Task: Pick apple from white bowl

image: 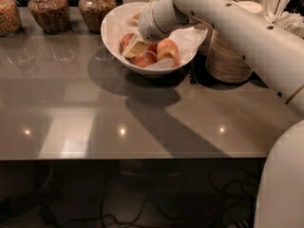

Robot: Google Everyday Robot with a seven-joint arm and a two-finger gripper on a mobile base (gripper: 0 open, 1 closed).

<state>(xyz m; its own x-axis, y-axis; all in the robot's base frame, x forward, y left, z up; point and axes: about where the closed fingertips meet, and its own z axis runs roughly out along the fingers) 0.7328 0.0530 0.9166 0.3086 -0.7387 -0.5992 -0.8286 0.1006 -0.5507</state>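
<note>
Counter (85,113); end effector (137,47) inside white bowl (111,26)

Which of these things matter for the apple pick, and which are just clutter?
Job: apple; white bowl; tool, down in the bowl among the fruit.
Lying about: jars; stacked beige bowls; other apples.

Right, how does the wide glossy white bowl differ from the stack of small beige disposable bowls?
The wide glossy white bowl is single, paper-lined and holds apples; the stack of small beige bowls is narrower and many high. The claw sits in the white bowl, not over the stack. Both are round, on the grey table.
</note>
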